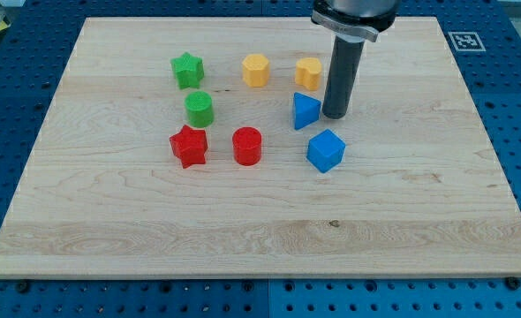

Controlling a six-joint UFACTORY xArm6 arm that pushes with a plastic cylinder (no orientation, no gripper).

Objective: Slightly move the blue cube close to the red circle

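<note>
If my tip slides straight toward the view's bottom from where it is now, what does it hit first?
Probably the blue cube, just below my tip and slightly left; depth is unclear, so it may only clip its right side.

Green star point(187, 70), green cylinder point(199, 109), two yellow blocks point(255, 70) point(308, 72), red star point(188, 146), blue triangular block point(305, 110), wooden board point(243, 230).

No legible text; only a fiducial marker point(464, 41) just off the board's corner.

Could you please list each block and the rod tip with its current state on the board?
my tip: on the board, beside blue triangle, above blue cube
blue cube: untouched, apart from red cylinder
red cylinder: upright
blue triangle: beside rod
red star: flat
green cylinder: upright
</note>
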